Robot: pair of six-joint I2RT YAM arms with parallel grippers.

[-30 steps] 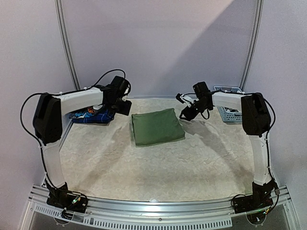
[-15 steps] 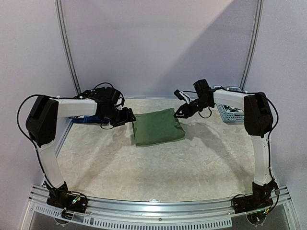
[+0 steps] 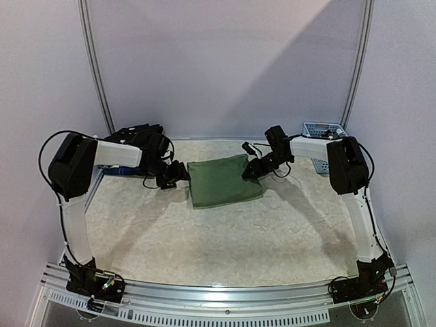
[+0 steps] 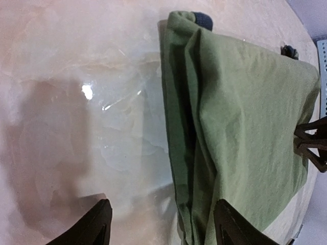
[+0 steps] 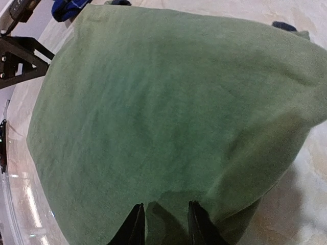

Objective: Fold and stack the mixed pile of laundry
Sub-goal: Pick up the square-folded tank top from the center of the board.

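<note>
The olive-green T-shirt (image 3: 223, 180) lies folded in a rectangle on the table's far middle, with dark trim (image 4: 203, 20) peeking out at one corner. My left gripper (image 3: 178, 174) is low at its left edge and open. In the left wrist view its fingers straddle the layered fold edge (image 4: 189, 153) without touching it. My right gripper (image 3: 248, 172) is over the shirt's right edge. In the right wrist view its fingertips (image 5: 135, 224) stand a narrow gap apart just above the cloth (image 5: 168, 102), with nothing pinched. More of the laundry pile, blue and orange pieces (image 3: 117, 169), lies behind my left arm.
A light-blue lattice basket (image 3: 321, 129) stands at the far right against the wall. The table has a pale marbled surface (image 3: 225, 238). Metal frame posts (image 3: 95, 68) rise at the back corners.
Both grippers have closed in on the green shirt from opposite sides and come down. The left one swung right to its left edge. The right one's jaws have narrowed.
</note>
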